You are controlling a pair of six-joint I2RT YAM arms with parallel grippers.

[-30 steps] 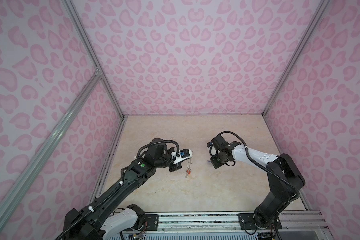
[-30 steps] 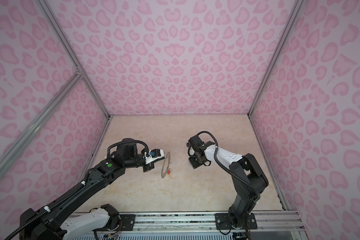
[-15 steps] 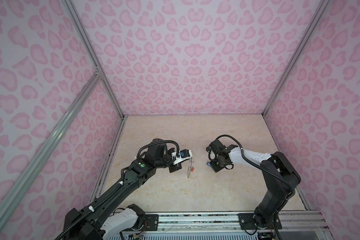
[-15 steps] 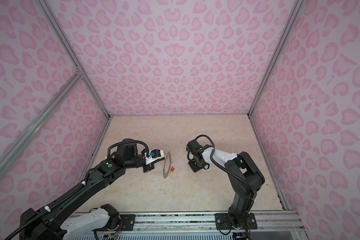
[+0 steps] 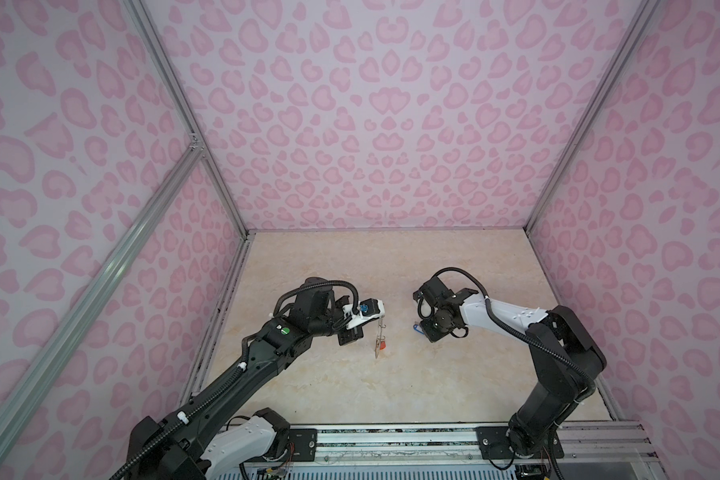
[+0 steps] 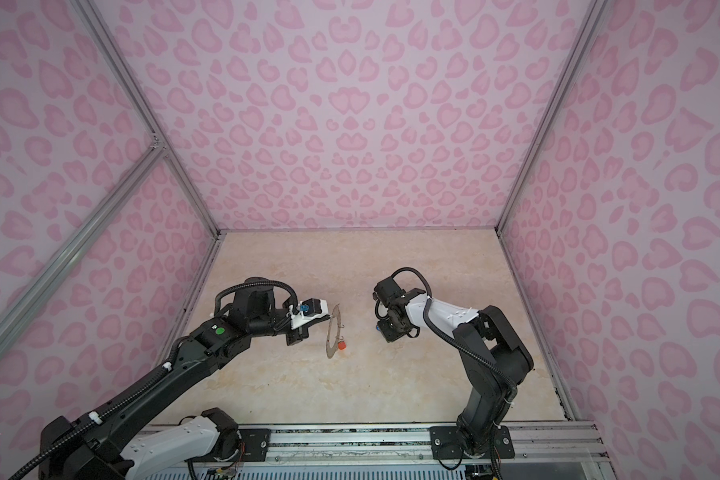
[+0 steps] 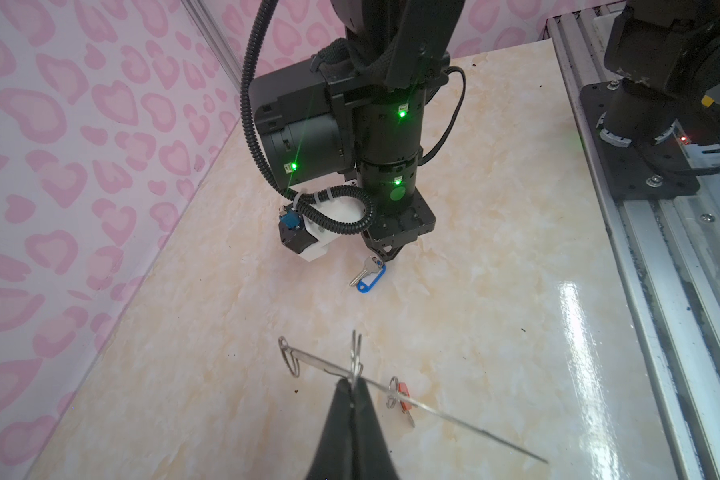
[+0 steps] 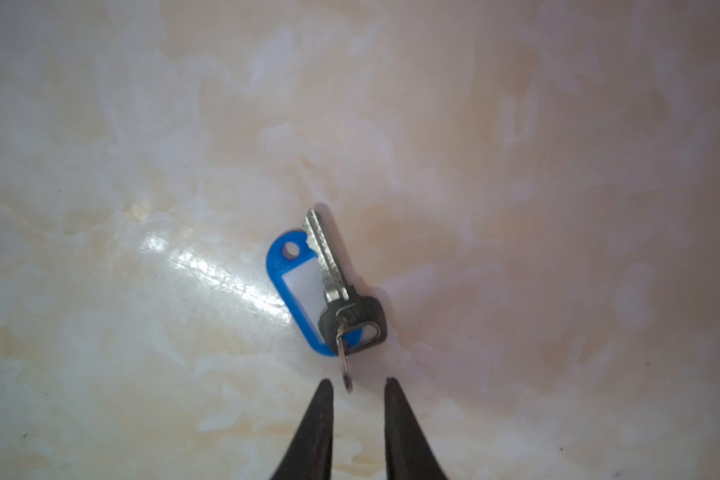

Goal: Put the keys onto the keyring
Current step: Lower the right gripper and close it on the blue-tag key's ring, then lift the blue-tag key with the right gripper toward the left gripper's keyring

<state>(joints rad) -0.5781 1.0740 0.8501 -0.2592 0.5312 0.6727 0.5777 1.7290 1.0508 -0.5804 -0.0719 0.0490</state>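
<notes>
Your left gripper (image 7: 352, 395) pinches the keyring (image 7: 474, 429) upright, red key (image 7: 404, 395) already hanging there. Your right gripper (image 8: 358, 380), jaws slightly parted, hovers at the blue key (image 8: 329, 266) (flat on the table (image 8: 516, 166)); next, close on its loop (image 8: 345, 365).

Counting up
One red key (image 7: 404, 395) and one blue key (image 8: 329, 266) are showing — two in all; one ring (image 7: 321, 363) is bearing three loops (image 7: 355, 353); left gripper (image 7: 352, 395) and right gripper (image 8: 358, 386) are making two.

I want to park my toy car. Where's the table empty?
Crowded mid-table: left gripper clamping the keyring, right gripper over the blue-tagged key. Bare marble table beyond them to the back wall, and in front toward the rail.
</notes>
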